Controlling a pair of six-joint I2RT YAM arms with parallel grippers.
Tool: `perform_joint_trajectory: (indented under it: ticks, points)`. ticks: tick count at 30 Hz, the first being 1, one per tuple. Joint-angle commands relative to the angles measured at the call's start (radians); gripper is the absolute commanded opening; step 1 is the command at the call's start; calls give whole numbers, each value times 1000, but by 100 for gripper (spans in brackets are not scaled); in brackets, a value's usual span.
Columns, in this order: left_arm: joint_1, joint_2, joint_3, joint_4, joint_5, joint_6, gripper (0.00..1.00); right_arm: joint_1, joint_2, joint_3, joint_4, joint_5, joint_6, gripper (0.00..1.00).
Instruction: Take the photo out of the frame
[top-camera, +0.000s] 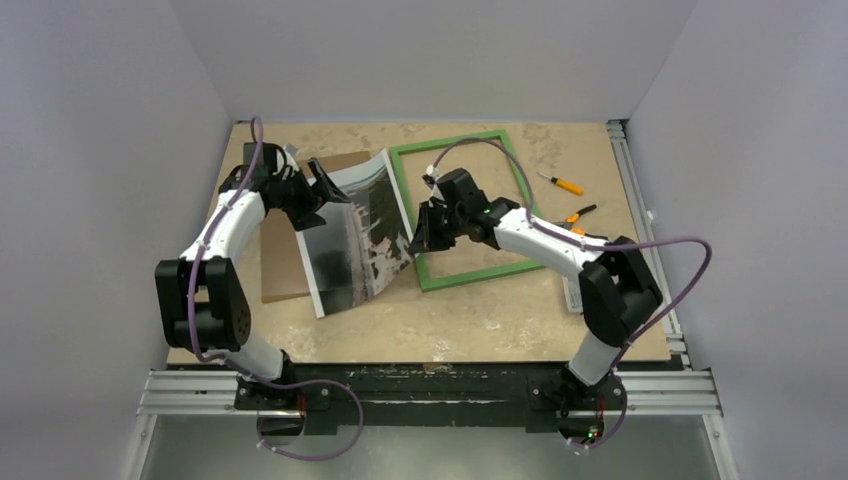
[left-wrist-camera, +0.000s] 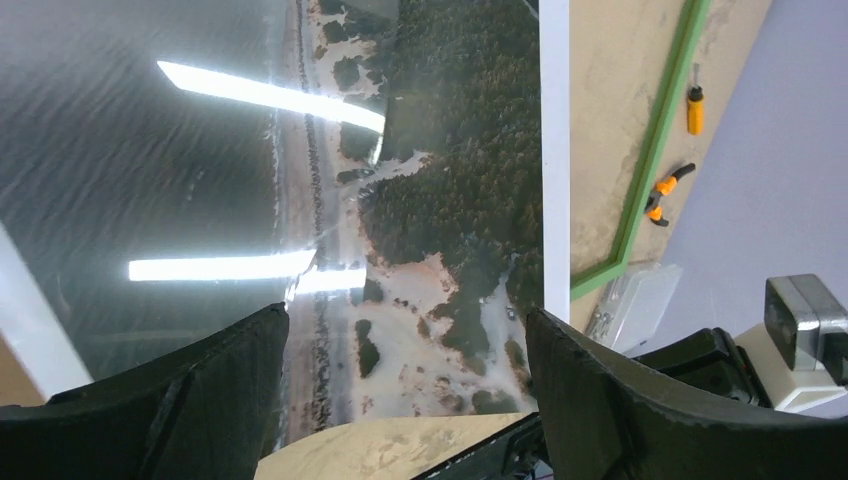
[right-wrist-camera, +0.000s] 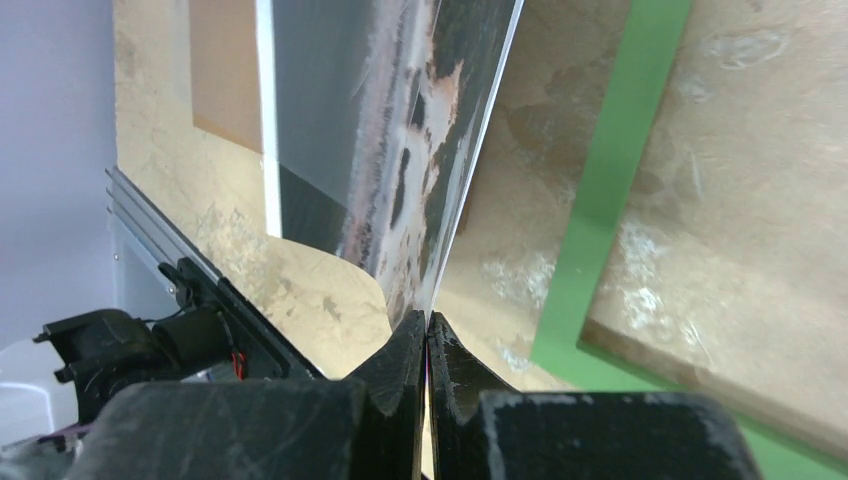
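Photo (top-camera: 350, 240) is out of the frame (top-camera: 455, 140) on my feed. It lies at the frame's 9 o'clock, partly over a brown board (top-camera: 283, 265), with its 3 o'clock edge raised off the table (top-camera: 480, 320). My right claw (top-camera: 418, 238) is pressed together on that raised edge, pinching the photo just above the frame's 9 o'clock rail. My left claw (top-camera: 325, 185) stands spread wide over the photo's 12 o'clock end, and I cannot tell whether it touches. The frame lies flat, with an orange screwdriver (top-camera: 562, 184) at its 3 o'clock.
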Motion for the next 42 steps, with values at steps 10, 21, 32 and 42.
perform_joint_trajectory:
  ticks: [10, 21, 32, 42]
  points:
    - [-34, -300, -7, -128, 14, 74, 85, -68, -342, 25, -263, 61, -180, 0]
    - [-135, -366, 13, -129, 10, 34, 85, -68, -457, 334, -359, -150, -144, 0]
    - [-141, -547, 160, -202, -142, 17, 85, -66, -289, 550, 6, -333, 122, 0]
    - [-140, -734, 220, -207, -366, 37, 84, -41, 87, 1000, 259, -379, 373, 0]
